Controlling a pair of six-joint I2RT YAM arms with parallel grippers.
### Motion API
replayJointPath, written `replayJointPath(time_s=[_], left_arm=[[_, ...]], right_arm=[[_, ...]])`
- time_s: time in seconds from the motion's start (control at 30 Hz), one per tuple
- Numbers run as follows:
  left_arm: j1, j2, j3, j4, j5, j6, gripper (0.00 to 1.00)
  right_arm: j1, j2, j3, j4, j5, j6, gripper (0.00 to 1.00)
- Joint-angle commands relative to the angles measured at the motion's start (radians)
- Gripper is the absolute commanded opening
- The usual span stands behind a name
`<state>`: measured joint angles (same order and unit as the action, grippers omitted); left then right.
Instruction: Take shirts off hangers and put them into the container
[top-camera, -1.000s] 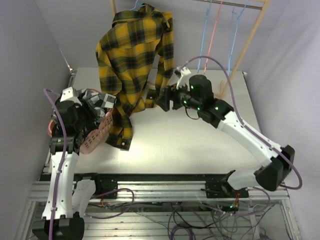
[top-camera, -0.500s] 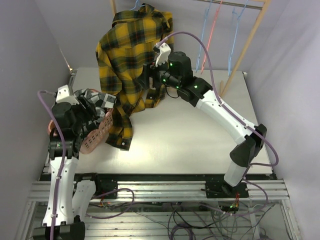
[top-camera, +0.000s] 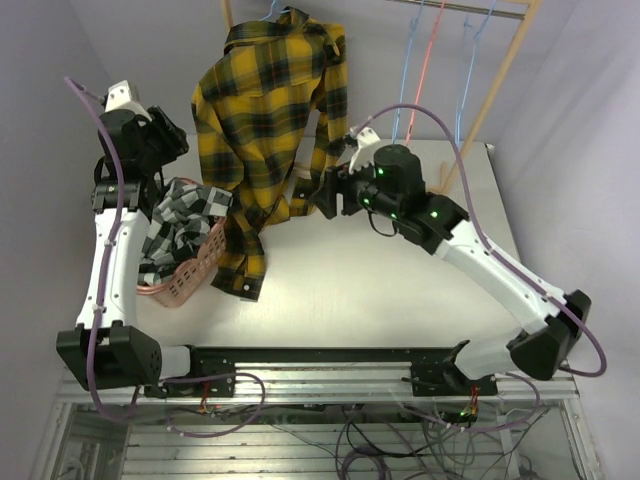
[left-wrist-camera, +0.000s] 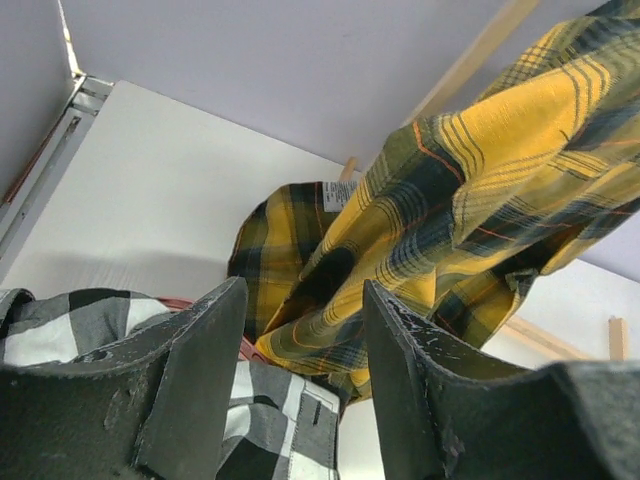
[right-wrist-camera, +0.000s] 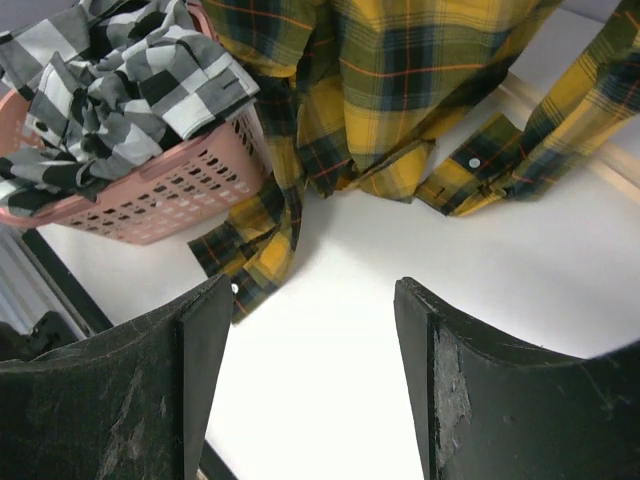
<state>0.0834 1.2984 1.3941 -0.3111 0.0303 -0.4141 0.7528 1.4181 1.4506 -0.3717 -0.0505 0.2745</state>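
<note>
Since the checked shirt lies in the basket, you should next lift the upper-centre yellow shirt off its hanger; the left tool and right tool both gape empty.

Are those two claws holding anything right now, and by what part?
Nothing is held: the left gripper and the right gripper both stand open and empty.
</note>
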Motion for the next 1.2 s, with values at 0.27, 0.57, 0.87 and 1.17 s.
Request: replayJointPath(time_s=[0.27,0.57,0.87,1.17], left_arm=[[0.001,0.223,0.092,0.187,0.149,-0.026,0.58],[-0.142,0.276,0.043,0.218,0.124,0.045,0.57],[-0.261,0.265,-0.007,0.242,0.115,0.069,0.56],[-0.447,0.162,-0.154,0.365,0.066,0.063,0.57]], right_arm=[[0.003,-0.079,-0.031,-0.06,0.008,-0.017,0.66],[0.003,-0.015,0.116,-0.074,0.074,-0.009,0.68],[0.002,0.073,0.282,-0.076,0.127,-0.01,0.69],[-0.007,0.218,0.499,-0.017,0.157,-0.035,0.7]])
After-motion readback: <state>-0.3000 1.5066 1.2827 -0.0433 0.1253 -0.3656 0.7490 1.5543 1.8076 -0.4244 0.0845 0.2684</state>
